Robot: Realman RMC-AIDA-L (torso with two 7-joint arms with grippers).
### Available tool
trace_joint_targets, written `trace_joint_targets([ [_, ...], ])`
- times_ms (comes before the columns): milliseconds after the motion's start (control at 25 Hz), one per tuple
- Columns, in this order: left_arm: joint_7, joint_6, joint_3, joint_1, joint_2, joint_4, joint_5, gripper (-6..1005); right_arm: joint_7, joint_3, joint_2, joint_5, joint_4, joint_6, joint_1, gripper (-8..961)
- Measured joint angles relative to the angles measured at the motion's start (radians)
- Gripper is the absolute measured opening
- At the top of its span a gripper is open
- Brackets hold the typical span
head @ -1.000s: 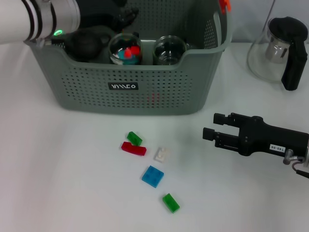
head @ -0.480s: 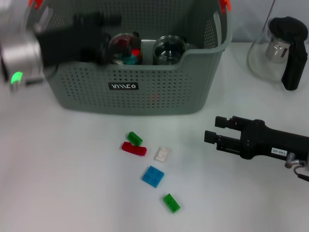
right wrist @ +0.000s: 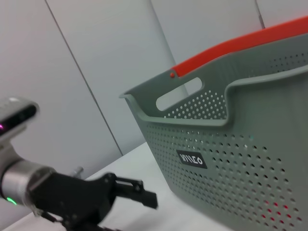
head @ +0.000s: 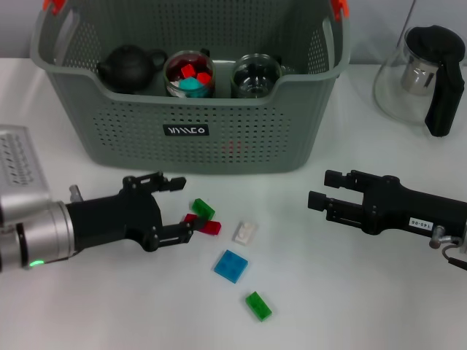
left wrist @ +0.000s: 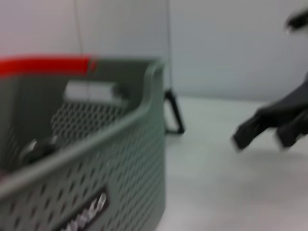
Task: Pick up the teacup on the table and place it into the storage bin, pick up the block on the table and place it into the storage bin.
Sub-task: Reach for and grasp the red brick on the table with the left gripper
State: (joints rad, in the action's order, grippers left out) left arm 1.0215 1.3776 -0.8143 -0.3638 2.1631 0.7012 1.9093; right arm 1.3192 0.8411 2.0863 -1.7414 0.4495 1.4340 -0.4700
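The grey-green storage bin (head: 241, 138) stands at the back of the table. It holds a black teapot (head: 130, 65), a glass teacup (head: 188, 74) with red and teal pieces in it, and a second clear teacup (head: 257, 75). Loose blocks lie in front of the bin: green (head: 203, 209), red (head: 210, 227), white (head: 244, 232), blue (head: 230, 266) and another green (head: 258, 305). My left gripper (head: 177, 207) is open low over the table, its fingertips just left of the red and green blocks. My right gripper (head: 322, 189) is open and empty at the right.
A glass teapot with a black handle (head: 427, 76) stands at the back right. The left wrist view shows the bin wall (left wrist: 110, 159) close by and the right gripper (left wrist: 267, 130) farther off. The right wrist view shows the bin (right wrist: 240, 159) and the left gripper (right wrist: 146, 192).
My left arm has come away from above the bin and swung down to the table in front of it, ending beside the red and green blocks. The right arm has barely moved.
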Motion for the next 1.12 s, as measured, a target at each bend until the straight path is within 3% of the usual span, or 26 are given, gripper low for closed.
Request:
trace_joint_targets([
  [280, -0.002, -0.11, -0.023, -0.031, 0.0, -0.079, 0.008, 732, 0.0, -0.001, 0.002, 0.0, 0.0, -0.003, -0.002, 714],
  [520, 0.006, -0.13, -0.038, -0.068, -0.003, -0.115, 0.087, 730, 0.0, -0.009, 0.002, 0.0, 0.0, -0.004, 0.002, 714],
  [1120, 0.031, -0.217, -0.039, -0.108, 0.001, -0.161, 0.133, 727, -0.002, -0.011, 0.0, 0.0, 0.0, -0.01, 0.004, 714],
])
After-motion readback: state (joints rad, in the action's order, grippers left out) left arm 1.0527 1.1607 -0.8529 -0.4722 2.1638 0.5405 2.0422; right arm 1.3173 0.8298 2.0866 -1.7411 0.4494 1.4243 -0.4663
